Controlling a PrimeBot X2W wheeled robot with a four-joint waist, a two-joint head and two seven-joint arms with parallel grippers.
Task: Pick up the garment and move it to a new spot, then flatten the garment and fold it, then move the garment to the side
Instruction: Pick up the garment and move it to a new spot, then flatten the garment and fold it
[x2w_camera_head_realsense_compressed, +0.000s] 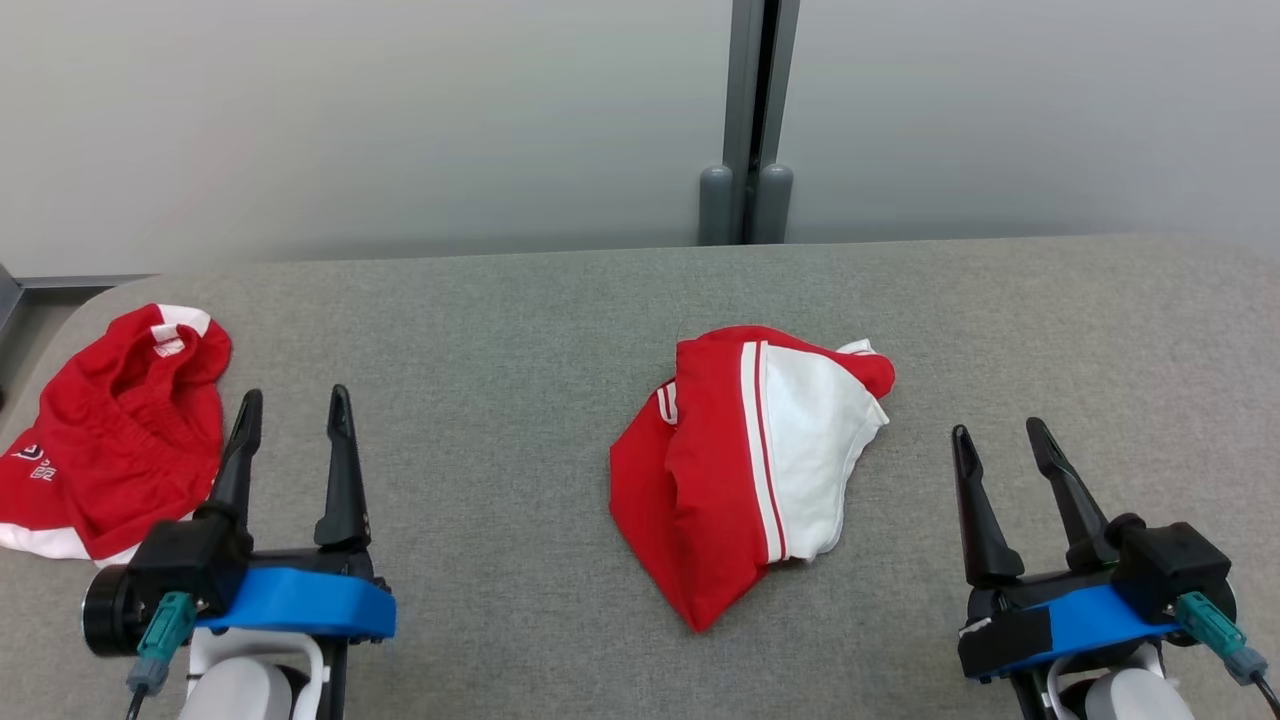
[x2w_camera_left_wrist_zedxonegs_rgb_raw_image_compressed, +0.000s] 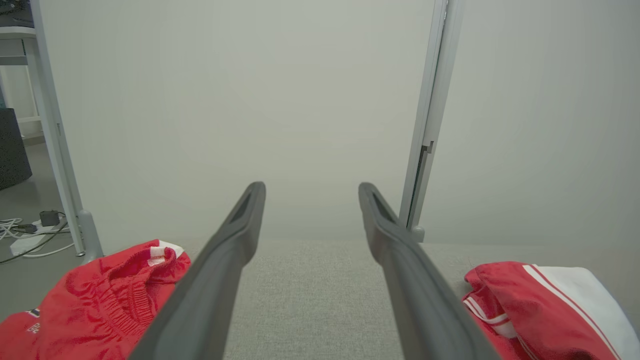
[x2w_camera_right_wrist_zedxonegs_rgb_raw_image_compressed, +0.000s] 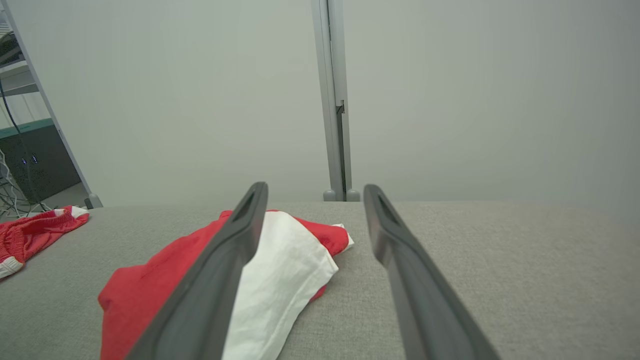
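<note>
While both pincers hover low over the grey fabric-covered bench (x2w_camera_head_realsense_compressed: 520, 320), nothing is held in either one. The left pincer (x2w_camera_head_realsense_compressed: 296, 393) has its two dark fingers spread apart with bare bench between them, and the right pincer (x2w_camera_head_realsense_compressed: 998, 427) stands just as wide, also with only grey cloth surface in its gap.

A crumpled red garment (x2w_camera_head_realsense_compressed: 120, 440) lies at the left edge of the bench, toward the far left corner. It has a white band at its far end, a small white print on its left side and a white hem on its near side. The left pincer's outer finger sits just beside this garment's right margin; I cannot tell whether it touches the cloth.

A red-and-white garment (x2w_camera_head_realsense_compressed: 760, 450) lies bunched about midway between the left and right edges. Its white panel faces up on the right half, with a white stripe and a thin red one along the seam, and a red point is aimed at the near edge. It sits well apart from both pincers.

Behind the far edge stand pale wall panels joined by a grey post (x2w_camera_head_realsense_compressed: 750, 120).
</note>
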